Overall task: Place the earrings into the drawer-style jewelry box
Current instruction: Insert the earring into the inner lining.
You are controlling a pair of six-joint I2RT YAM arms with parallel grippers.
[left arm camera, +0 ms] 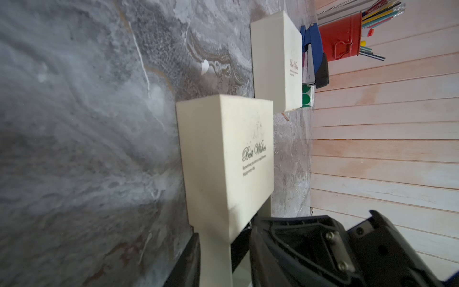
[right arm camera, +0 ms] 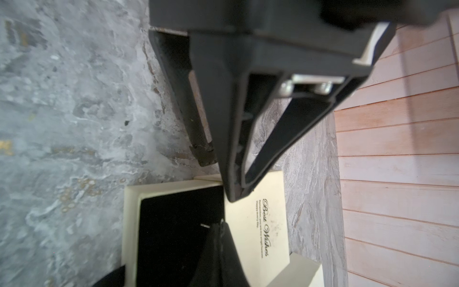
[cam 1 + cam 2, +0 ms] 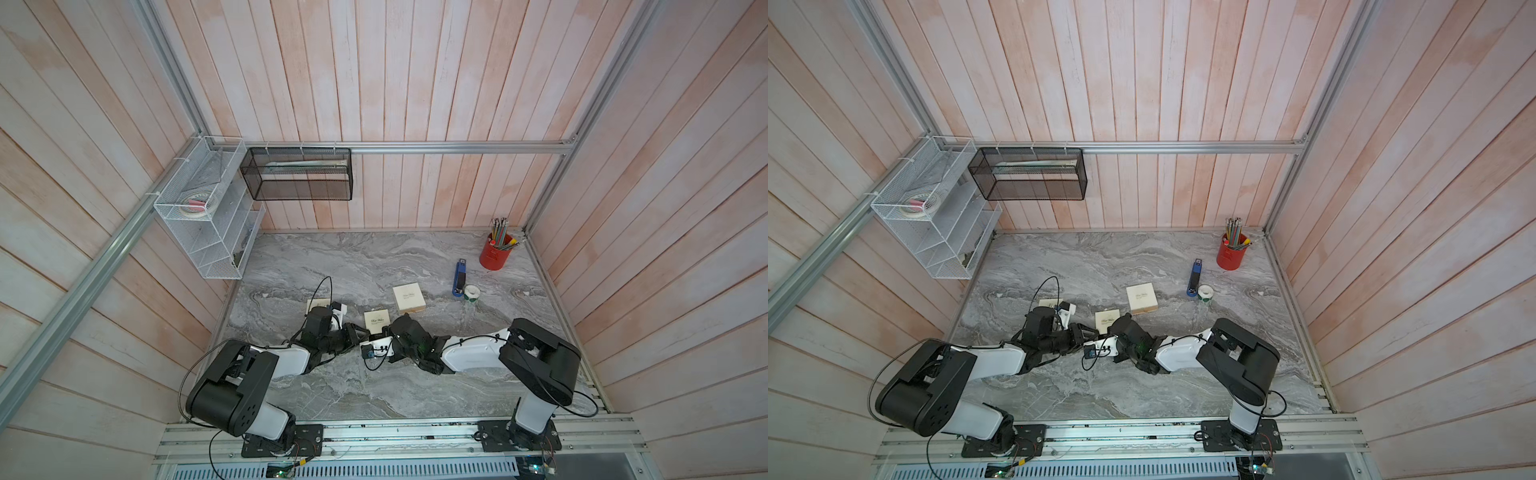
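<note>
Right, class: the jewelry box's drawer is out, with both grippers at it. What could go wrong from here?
1. The left gripper is part open at the side of the drawer; it might slip or twist it.
2. The shut right gripper rests at the edge of the sleeve; a push could slide it.
3. A tiny silver piece, maybe an earring, is held in the right gripper's tips over the black lining; a jolt might toss it out.

Arms low, angled inward; left claw [image 3: 1088, 330] near right claw [image 2: 234, 195], latter shut.
</note>
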